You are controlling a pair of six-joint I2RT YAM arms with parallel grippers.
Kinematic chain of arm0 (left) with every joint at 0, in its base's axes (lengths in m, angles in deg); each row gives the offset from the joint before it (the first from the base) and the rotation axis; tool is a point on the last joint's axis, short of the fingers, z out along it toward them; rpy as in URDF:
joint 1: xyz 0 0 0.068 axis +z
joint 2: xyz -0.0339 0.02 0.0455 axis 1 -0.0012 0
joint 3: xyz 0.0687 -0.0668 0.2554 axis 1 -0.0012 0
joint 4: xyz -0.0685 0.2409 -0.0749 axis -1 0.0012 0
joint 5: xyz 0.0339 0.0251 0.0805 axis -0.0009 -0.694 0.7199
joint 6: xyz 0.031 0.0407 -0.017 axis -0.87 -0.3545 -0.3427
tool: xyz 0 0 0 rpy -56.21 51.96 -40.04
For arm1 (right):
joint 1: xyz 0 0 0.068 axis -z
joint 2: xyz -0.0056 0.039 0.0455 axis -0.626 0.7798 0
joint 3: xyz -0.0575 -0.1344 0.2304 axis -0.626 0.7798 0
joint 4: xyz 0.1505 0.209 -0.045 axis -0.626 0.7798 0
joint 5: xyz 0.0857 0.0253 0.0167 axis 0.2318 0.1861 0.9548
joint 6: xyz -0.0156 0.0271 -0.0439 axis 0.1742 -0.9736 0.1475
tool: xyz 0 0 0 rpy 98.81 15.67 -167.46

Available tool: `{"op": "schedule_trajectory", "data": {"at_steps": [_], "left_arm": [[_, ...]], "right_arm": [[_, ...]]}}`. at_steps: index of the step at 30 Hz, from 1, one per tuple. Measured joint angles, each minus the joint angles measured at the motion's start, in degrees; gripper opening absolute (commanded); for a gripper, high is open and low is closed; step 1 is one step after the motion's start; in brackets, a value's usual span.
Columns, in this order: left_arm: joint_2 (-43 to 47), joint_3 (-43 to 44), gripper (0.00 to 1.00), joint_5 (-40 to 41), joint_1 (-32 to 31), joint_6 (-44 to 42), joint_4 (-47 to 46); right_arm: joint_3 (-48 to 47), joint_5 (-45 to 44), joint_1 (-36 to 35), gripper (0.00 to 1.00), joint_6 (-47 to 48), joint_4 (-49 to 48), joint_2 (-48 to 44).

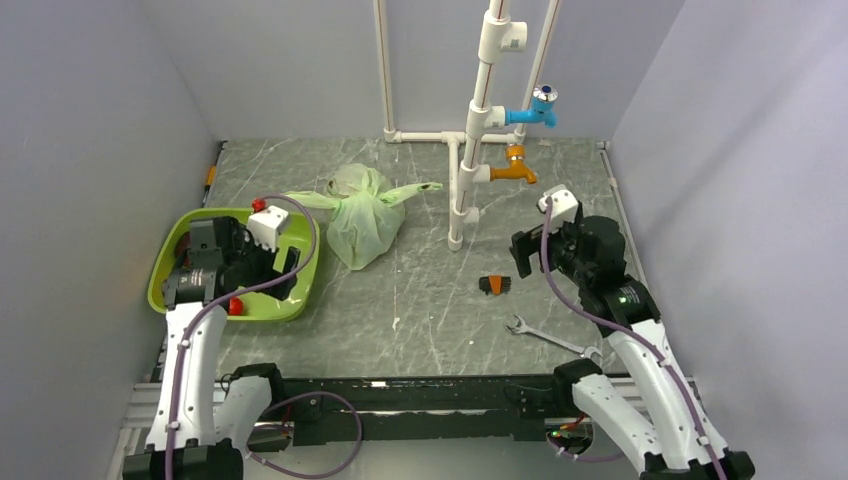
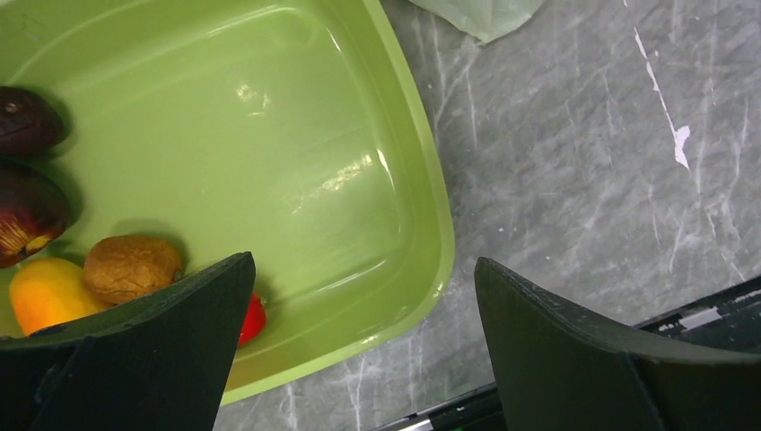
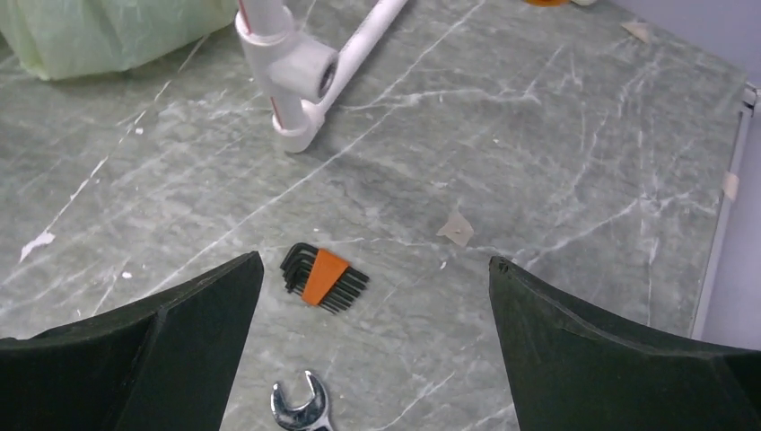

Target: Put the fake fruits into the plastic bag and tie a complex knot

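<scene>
Several fake fruits lie in a lime-green tray (image 2: 296, 135): two maroon ones (image 2: 27, 220), a brown one (image 2: 130, 267), an orange one (image 2: 45, 292) and a small red one (image 2: 253, 319). My left gripper (image 2: 363, 269) hangs open over the tray's near right corner, holding nothing. The top view shows this gripper (image 1: 288, 268) and two red fruits (image 1: 258, 204). The pale green plastic bag (image 1: 365, 225) sits bunched on the table right of the tray, handles spread; its contents are hidden. Far right, my right gripper (image 3: 377, 265) stands open and empty above the table.
A hex key set with an orange holder (image 3: 321, 278) and a chrome wrench (image 3: 301, 409) lie below the right gripper. White pipes (image 1: 460, 190) with a blue tap (image 1: 535, 108) and an orange tap (image 1: 514, 165) rise at the back. Grey walls enclose the table.
</scene>
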Motion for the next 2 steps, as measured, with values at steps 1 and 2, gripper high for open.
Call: {"op": "schedule_trajectory", "data": {"at_steps": [1, 2], "left_arm": [[-0.11, 0.00, 0.99, 0.24, 0.00, 0.17, -0.48], [-0.15, 0.00, 0.99, 0.31, 0.00, 0.33, -0.98]], "right_arm": [[0.13, 0.33, 0.96, 1.00, -0.61, -0.15, -0.52], [0.15, 0.55, 1.60, 1.00, -1.03, -0.31, -0.81]]}}
